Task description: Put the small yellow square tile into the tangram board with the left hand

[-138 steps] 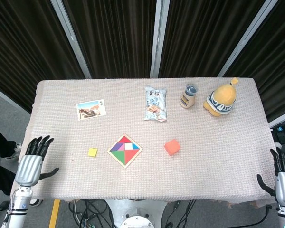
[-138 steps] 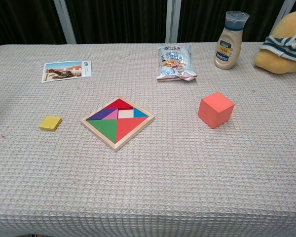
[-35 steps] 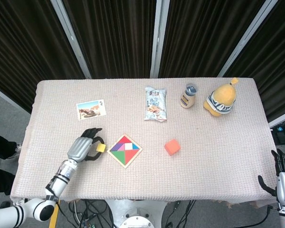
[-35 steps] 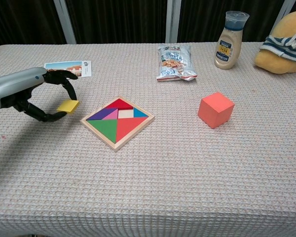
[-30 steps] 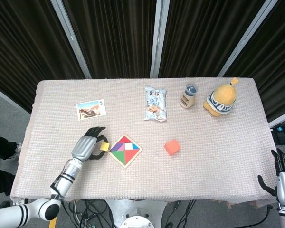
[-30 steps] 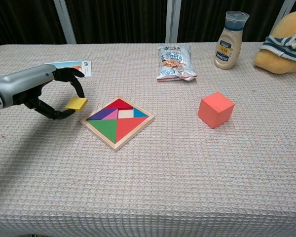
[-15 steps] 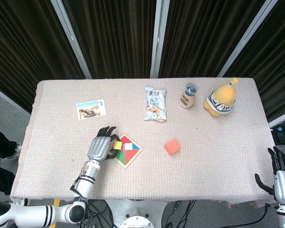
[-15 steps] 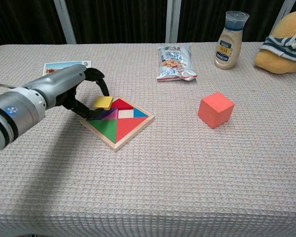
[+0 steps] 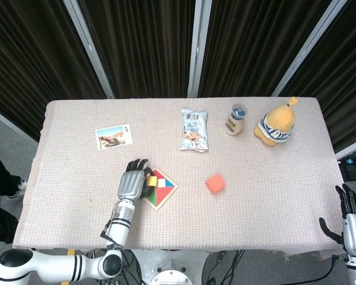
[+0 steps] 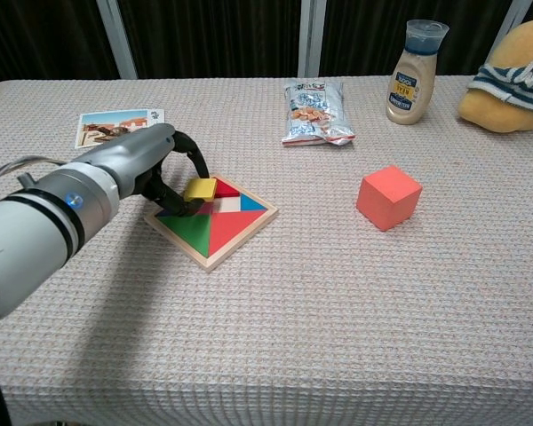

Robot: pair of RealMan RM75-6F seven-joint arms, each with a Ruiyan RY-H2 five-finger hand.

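Observation:
My left hand pinches the small yellow square tile between thumb and fingers, just above the left part of the tangram board. The board is a wooden square set like a diamond, filled with red, green, blue, purple and pink pieces, with a pale square gap near its middle. The hand covers the board's left corner. My right hand hangs off the table's right front corner, fingers apart and holding nothing.
An orange cube sits right of the board. A snack packet, a sauce bottle and a yellow plush toy line the back. A postcard lies behind my left hand.
My left hand has carried the yellow tile rightward from the bare cloth to over the board's left part. The right hand has stayed put.

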